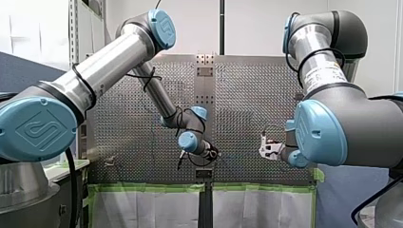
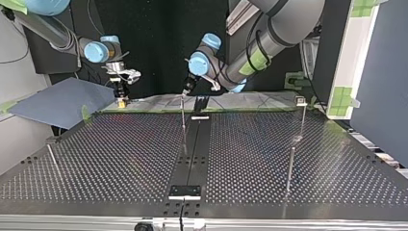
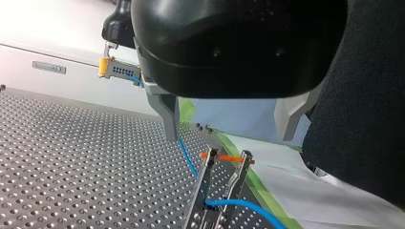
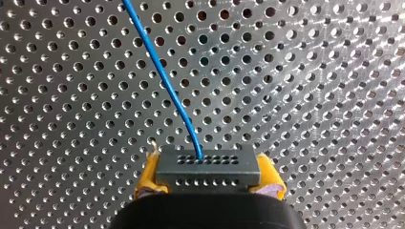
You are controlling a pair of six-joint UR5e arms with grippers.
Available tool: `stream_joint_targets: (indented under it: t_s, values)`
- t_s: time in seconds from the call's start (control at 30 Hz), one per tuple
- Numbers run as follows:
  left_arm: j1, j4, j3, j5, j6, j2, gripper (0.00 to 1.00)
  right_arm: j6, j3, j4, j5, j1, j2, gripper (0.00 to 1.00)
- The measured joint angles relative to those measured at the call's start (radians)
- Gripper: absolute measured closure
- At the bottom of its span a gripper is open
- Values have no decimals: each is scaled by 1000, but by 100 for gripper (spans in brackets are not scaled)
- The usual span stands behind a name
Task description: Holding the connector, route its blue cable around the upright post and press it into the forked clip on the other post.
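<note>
A grey connector [image 4: 207,164] sits clamped between the yellow pads of my right gripper [image 4: 208,177], which is shut on it. The blue cable [image 4: 162,81] leaves the connector's face and runs out over the perforated plate. In the left wrist view the cable [image 3: 188,157] comes from the connector [image 3: 122,70] and passes between the two prongs of the forked clip [image 3: 224,186], low in the fork. My left gripper [image 3: 228,138] hangs just above that clip, its metal fingers [image 3: 165,114] wide open around nothing. In the top view my left gripper [image 2: 184,91] is over the thin post [image 2: 183,120], and my right gripper [image 2: 121,98] is at the left.
More thin upright posts [image 2: 291,163] stand on the perforated table [image 2: 120,159] at the top view's right and left [image 2: 53,159]. A black strip [image 2: 192,154] runs down the middle. Green tape and a blue sheet [image 2: 62,101] lie along the far edge.
</note>
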Motion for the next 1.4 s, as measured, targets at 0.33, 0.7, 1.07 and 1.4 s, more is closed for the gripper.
stream_joint_targets:
  t_s: [0.33,0.7,1.07,1.4]
  values:
    - [-8,2,-8,-12,0,7,0,0,0,2,0,0,0,100]
    - [-32,84,-93,-80,-18,91,0,0,0,7,0,-1,0,100]
    - [-57,34,-188,-174,-96,186,0,1,0,4,0,1,0,100]
    - [-76,83,-279,-261,-104,277,0,2,0,2,0,0,0,100]
